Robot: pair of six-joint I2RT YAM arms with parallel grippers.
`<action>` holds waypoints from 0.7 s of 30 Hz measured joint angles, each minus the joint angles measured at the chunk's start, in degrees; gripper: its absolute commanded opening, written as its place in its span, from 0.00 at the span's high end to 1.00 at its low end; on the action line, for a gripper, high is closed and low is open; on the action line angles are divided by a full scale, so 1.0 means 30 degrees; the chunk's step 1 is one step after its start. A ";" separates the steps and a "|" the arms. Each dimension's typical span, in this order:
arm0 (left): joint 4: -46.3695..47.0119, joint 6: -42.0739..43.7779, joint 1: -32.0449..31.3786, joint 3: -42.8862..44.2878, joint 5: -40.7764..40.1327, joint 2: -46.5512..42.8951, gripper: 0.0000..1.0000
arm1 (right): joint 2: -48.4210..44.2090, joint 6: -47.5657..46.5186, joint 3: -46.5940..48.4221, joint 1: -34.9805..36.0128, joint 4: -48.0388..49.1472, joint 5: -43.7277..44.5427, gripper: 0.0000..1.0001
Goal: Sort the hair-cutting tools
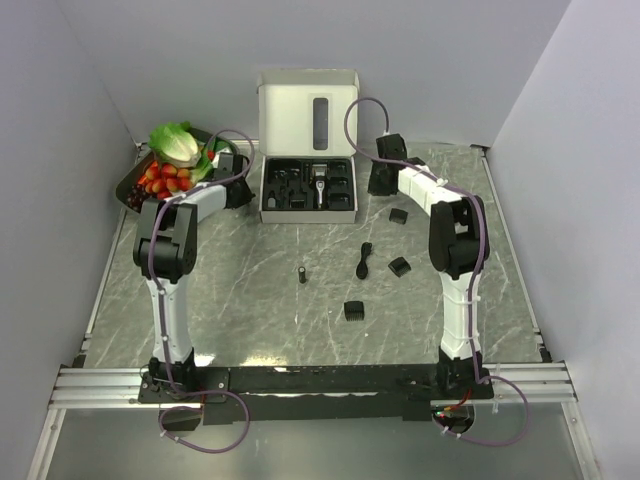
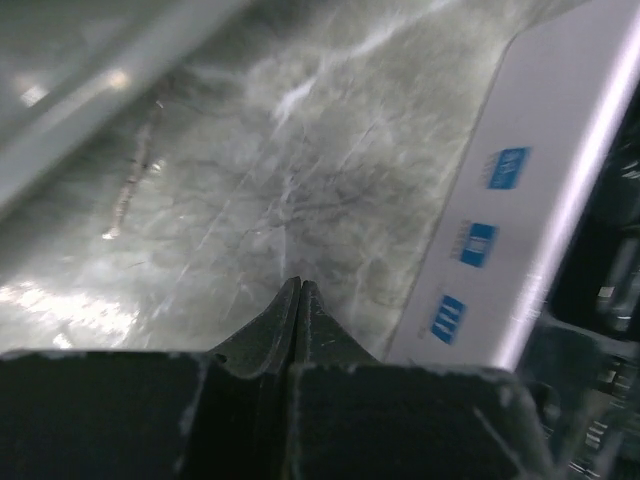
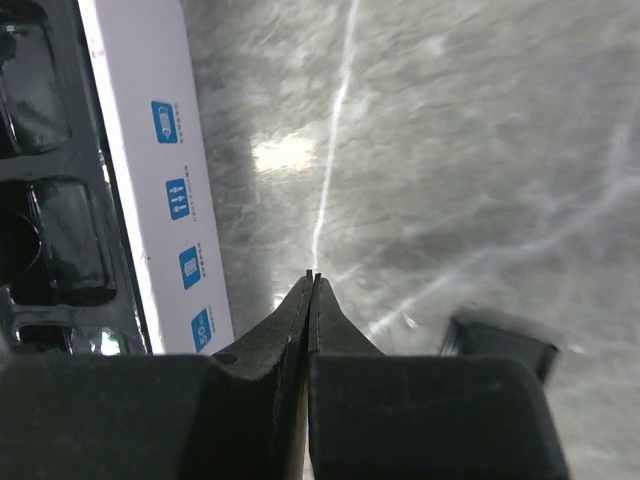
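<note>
The black-and-silver hair clipper (image 1: 319,186) lies in the black insert of the open white box (image 1: 283,215). Loose black attachments sit on the table: a comb guard (image 1: 355,311), two small guards (image 1: 400,266) (image 1: 398,215), a bundled cable (image 1: 365,260) and a short cylinder (image 1: 302,273). My left gripper (image 1: 240,191) (image 2: 300,283) hangs shut and empty just left of the box, whose white side (image 2: 520,200) shows beside it. My right gripper (image 1: 379,182) (image 3: 312,274) is shut and empty just right of the box side (image 3: 165,190), with one guard (image 3: 498,344) close to its right.
The box lid (image 1: 308,108) stands upright at the back. A dark tray of lettuce and fruit (image 1: 165,165) sits at the back left, near the left arm. White walls close in the marble table on the left, back and right.
</note>
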 measured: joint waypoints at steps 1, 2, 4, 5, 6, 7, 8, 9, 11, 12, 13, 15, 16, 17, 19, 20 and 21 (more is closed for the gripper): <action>0.0058 0.0036 0.0095 0.0015 0.0335 0.0255 0.99 | 0.0146 0.0066 0.0000 -0.0036 0.0117 -0.0313 1.00; 0.0313 0.0036 0.0182 0.0015 0.0685 0.0437 0.99 | 0.0270 0.0138 -0.0007 -0.0073 0.0262 -0.0641 1.00; 0.0641 0.0058 0.0342 0.0109 0.1282 0.0488 0.99 | 0.0379 0.0270 -0.0087 -0.0124 0.0605 -0.1290 1.00; 0.0750 0.0058 0.0415 0.0102 0.1574 0.0488 0.99 | 0.0379 0.0328 -0.0153 -0.0146 0.0801 -0.1603 1.00; 0.0874 0.0051 0.0481 0.0058 0.1851 0.0488 0.99 | 0.0372 0.0350 -0.0219 -0.0160 0.0962 -0.1909 1.00; 0.1180 0.0044 0.0561 -0.0080 0.2084 0.0488 0.99 | 0.0372 0.0379 -0.0306 -0.0168 0.1239 -0.2215 1.00; 0.1362 0.0036 0.0612 -0.0219 0.2339 0.0488 0.99 | 0.0379 0.0415 -0.0408 -0.0168 0.1450 -0.2528 1.00; 0.1887 0.0022 0.0663 -0.0641 0.2645 0.0452 0.99 | 0.0379 0.0444 -0.0532 -0.0175 0.1639 -0.2943 1.00; 0.2630 -0.0102 0.0714 -0.1224 0.3082 0.0262 0.99 | 0.0379 0.0495 -0.0663 -0.0175 0.1800 -0.3548 1.00; 0.2907 -0.0146 0.0714 -0.1530 0.3322 0.0131 0.99 | 0.0415 0.0503 -0.0699 -0.0175 0.1880 -0.3854 1.00; 0.3162 -0.0160 0.0714 -0.1872 0.3592 -0.0036 0.99 | 0.0430 0.0539 -0.0729 -0.0175 0.1989 -0.4124 1.00; 0.3730 -0.0240 0.0692 -0.2645 0.4240 -0.0386 0.99 | 0.0466 0.0634 -0.0860 -0.0175 0.2280 -0.4568 1.00; 0.3920 -0.0299 0.0692 -0.2900 0.4539 -0.0517 0.99 | 0.0466 0.0656 -0.0969 -0.0168 0.2404 -0.4721 1.00; 0.4269 -0.0328 0.0685 -0.3271 0.4918 -0.0634 0.99 | 0.0466 0.0707 -0.1144 -0.0160 0.2543 -0.4932 1.00; 0.4838 -0.0452 0.0685 -0.3825 0.5486 -0.0845 0.99 | 0.0466 0.0780 -0.1435 -0.0146 0.2718 -0.5173 1.00; 0.5253 -0.0495 0.0685 -0.4218 0.5792 -0.0976 0.99 | 0.0466 0.0823 -0.1632 -0.0109 0.2820 -0.5268 1.00; 0.5588 -0.0532 0.0685 -0.4626 0.6084 -0.1129 0.99 | 0.0466 0.0845 -0.1756 -0.0095 0.2827 -0.5377 1.00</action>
